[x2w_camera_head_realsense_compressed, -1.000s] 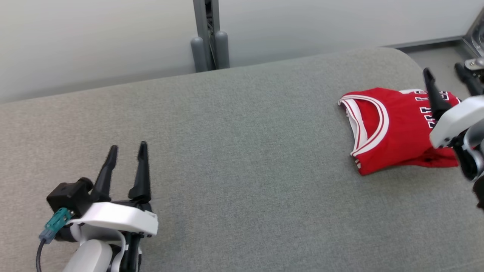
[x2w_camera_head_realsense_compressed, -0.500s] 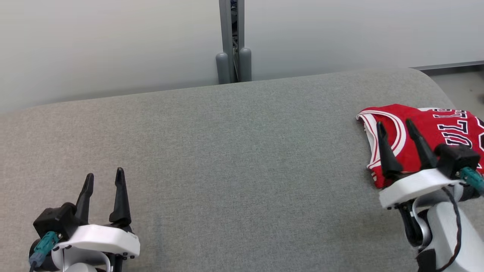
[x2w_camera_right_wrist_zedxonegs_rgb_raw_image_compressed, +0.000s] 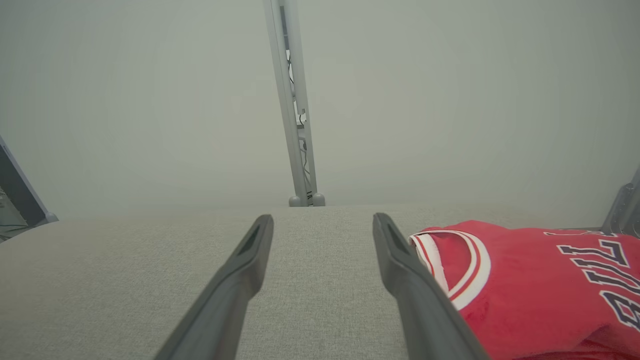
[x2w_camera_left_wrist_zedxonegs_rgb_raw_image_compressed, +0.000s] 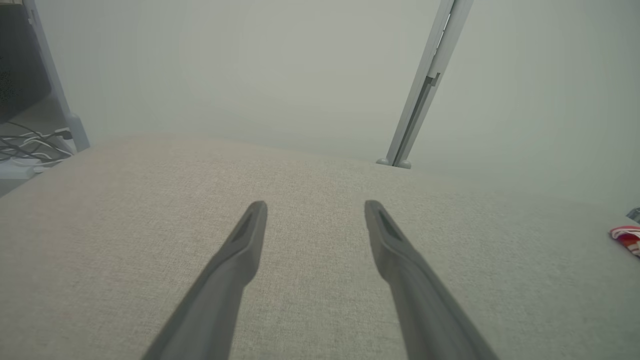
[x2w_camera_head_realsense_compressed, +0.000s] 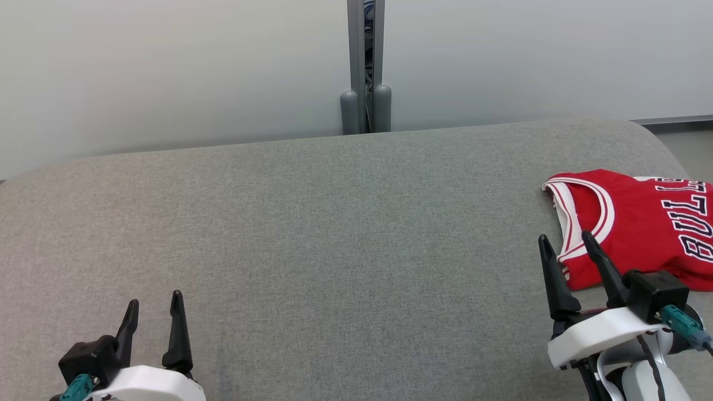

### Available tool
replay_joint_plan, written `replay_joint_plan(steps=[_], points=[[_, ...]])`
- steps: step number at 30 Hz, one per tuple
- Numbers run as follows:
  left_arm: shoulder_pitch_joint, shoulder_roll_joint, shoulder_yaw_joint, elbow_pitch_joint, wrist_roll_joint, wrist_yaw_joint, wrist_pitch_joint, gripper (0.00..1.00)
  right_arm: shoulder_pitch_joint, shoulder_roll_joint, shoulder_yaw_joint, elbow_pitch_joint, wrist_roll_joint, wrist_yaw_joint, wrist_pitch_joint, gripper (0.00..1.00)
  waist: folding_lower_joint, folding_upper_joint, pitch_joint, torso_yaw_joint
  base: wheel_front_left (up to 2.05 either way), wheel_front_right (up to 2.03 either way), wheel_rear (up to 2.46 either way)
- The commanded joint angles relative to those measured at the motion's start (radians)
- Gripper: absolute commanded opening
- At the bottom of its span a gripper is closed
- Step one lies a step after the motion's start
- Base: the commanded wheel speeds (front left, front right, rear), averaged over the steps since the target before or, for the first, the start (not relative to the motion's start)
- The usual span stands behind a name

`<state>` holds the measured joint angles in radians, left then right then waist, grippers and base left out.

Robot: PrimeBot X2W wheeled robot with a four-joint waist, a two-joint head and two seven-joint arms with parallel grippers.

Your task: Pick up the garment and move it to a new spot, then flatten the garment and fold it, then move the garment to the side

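Note:
The garment [x2w_camera_head_realsense_compressed: 635, 223] is a folded red jersey with white trim and dark lettering, lying at the far right of the grey padded surface [x2w_camera_head_realsense_compressed: 345, 234]. In the right wrist view the garment [x2w_camera_right_wrist_zedxonegs_rgb_raw_image_compressed: 525, 285] lies just right of the fingers. My right gripper [x2w_camera_head_realsense_compressed: 565, 242] stands open at the lower right, its tips beside the jersey's near left corner, holding nothing. At the lower left my left gripper [x2w_camera_head_realsense_compressed: 155, 303] is open and empty, far from the jersey. Through the left wrist camera, the left gripper [x2w_camera_left_wrist_zedxonegs_rgb_raw_image_compressed: 315, 206] points over bare surface, with a sliver of the garment [x2w_camera_left_wrist_zedxonegs_rgb_raw_image_compressed: 627, 237] at the right edge.
A pale wall panel with a grey vertical post [x2w_camera_head_realsense_compressed: 366, 61] runs behind the surface. The surface's rounded right end [x2w_camera_head_realsense_compressed: 663, 145] drops to the floor near the jersey. Cables [x2w_camera_left_wrist_zedxonegs_rgb_raw_image_compressed: 27, 150] lie on the floor past the left end.
The head camera has swung, shifting the whole picture. My right gripper has drawn back from over the jersey to its near left corner. My left gripper sits lower in view.

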<state>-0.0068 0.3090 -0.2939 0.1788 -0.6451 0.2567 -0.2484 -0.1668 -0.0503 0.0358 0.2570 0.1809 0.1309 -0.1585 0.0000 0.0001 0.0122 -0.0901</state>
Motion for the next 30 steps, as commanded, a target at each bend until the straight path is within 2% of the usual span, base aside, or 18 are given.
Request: replay_joint_plan(steps=[1, 15, 30], points=[[0.011, 0.005, -0.001, -0.001, 0.005, 0.005, -0.005, 1.00, 0.016, -0.002, 0.003, -0.011, 0.006, 0.000, 0.003, 1.00, 0.0000, -0.0001, -0.007, 0.007, 0.00, 0.00, 0.00], [0.058, -0.012, -0.006, -0.023, 0.021, 0.015, -0.012, 1.00, 0.072, -0.003, 0.054, -0.034, 0.046, 0.000, 0.018, 1.00, 0.0000, -0.0001, -0.026, 0.038, 0.00, 0.00, 0.00], [0.058, 0.001, -0.020, -0.039, 0.040, 0.024, -0.004, 1.00, 0.089, -0.003, 0.055, -0.048, 0.061, 0.000, 0.023, 1.00, 0.0000, -0.0001, -0.027, 0.026, 0.00, 0.00, 0.00]])
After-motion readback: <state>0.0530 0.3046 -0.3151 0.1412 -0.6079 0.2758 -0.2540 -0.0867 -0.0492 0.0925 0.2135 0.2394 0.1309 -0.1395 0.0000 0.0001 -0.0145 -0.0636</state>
